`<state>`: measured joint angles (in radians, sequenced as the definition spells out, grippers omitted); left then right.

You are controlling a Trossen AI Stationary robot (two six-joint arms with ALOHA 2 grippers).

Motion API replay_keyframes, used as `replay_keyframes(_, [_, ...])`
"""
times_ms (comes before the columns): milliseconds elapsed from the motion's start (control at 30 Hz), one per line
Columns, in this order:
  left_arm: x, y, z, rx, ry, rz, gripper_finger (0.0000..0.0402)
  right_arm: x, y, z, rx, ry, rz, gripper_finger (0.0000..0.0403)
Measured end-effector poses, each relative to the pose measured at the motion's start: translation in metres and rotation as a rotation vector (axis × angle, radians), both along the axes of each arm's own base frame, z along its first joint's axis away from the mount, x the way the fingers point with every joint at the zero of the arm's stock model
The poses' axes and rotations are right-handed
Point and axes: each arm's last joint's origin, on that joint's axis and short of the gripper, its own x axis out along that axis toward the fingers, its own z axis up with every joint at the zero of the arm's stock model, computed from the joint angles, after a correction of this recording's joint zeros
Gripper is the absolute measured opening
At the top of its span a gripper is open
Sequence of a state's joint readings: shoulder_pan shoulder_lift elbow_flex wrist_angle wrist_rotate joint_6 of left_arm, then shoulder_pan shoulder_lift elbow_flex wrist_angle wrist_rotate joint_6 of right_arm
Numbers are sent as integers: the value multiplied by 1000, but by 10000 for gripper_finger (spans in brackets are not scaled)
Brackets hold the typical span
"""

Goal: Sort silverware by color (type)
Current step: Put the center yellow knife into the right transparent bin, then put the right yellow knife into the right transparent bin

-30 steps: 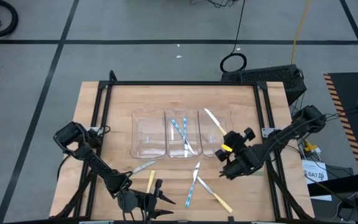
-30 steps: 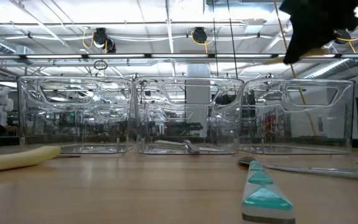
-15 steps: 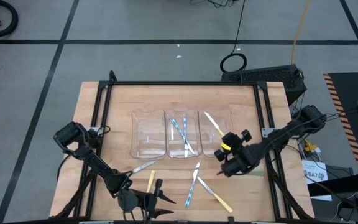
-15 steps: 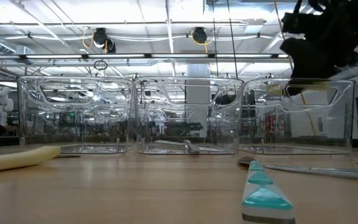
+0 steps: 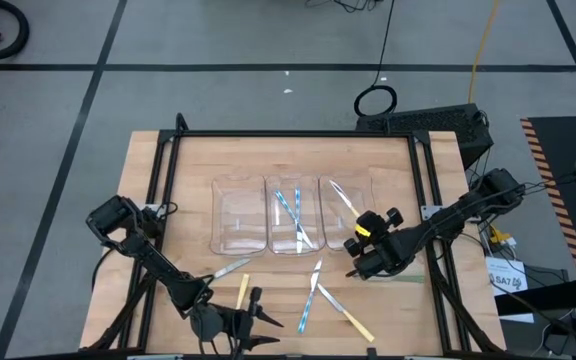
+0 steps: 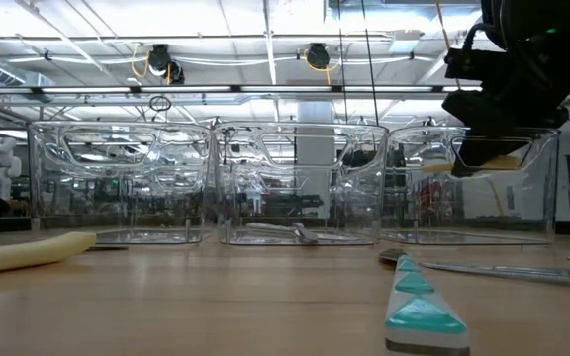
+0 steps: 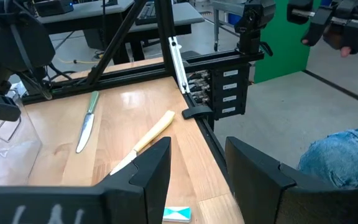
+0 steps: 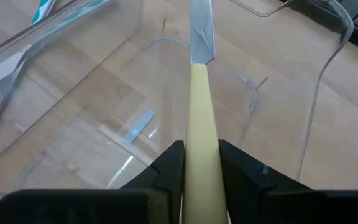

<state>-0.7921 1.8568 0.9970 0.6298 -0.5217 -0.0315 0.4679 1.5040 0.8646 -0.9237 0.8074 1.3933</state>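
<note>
Item: right gripper [image 5: 368, 240], over the near end of the right-hand bin [image 5: 345, 182]. We found its fingers [image 8: 169, 163] pressed against both sides of the handle of a yellow-handled knife [image 8: 199, 74]; we judged the knife clamped, not yet let go.

Position of the knife: held above the floor of the right-hand bin, inside or just over its walls; in the low view its yellow handle [image 6: 491, 163] showed through the clear front wall below the gripper. Whether the blade tip touched the floor we could not tell.

Long axis and pointing: the knife ran straight out ahead of the gripper, handle at the fingers, metal blade [image 5: 342, 195] leading. From above the axis lay slantwise along the bin's length, blade toward the far left corner, handle toward the near right. We judged that the coming release turned on this alone: the knife lay lengthwise over the bin, so a parting of the fingers should drop it in without bridging a wall.

Item: left gripper [image 5: 230, 322], at the near edge of the table, fingers [image 7: 154, 165] apart, holding nothing. It was well apart from the bin; the right arm was plainly the nearer.

Other pieces noted: blue-handled pieces [image 5: 293, 212] in the middle bin [image 5: 268, 240]; left-hand bin [image 5: 238, 190] apparently without pieces; a green-handled knife [image 7: 87, 121] and a second yellow-handled knife [image 7: 149, 138] on the table [image 5: 198, 160].
</note>
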Motion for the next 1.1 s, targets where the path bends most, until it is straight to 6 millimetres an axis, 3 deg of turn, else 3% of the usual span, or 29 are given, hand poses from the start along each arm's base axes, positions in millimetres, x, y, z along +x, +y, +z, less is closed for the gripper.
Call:
replay_keyframes(367, [0, 0, -1, 5, 13, 1, 161, 1, 1, 2, -5, 10, 17, 133])
replay_keyframes(600, [0, 0, -3, -8, 28, 6, 161, 11, 9, 40, -2, 6, 111, 143])
replay_keyframes(833, [-1, 1, -3, -22, 36, 10, 161, 24, 43, 87, 55, -133, 284, 143])
replay_keyframes(1100, [-2, 2, -9, -10, 92, 21, 161, 20, 88, 106, 274, -239, 465, 143])
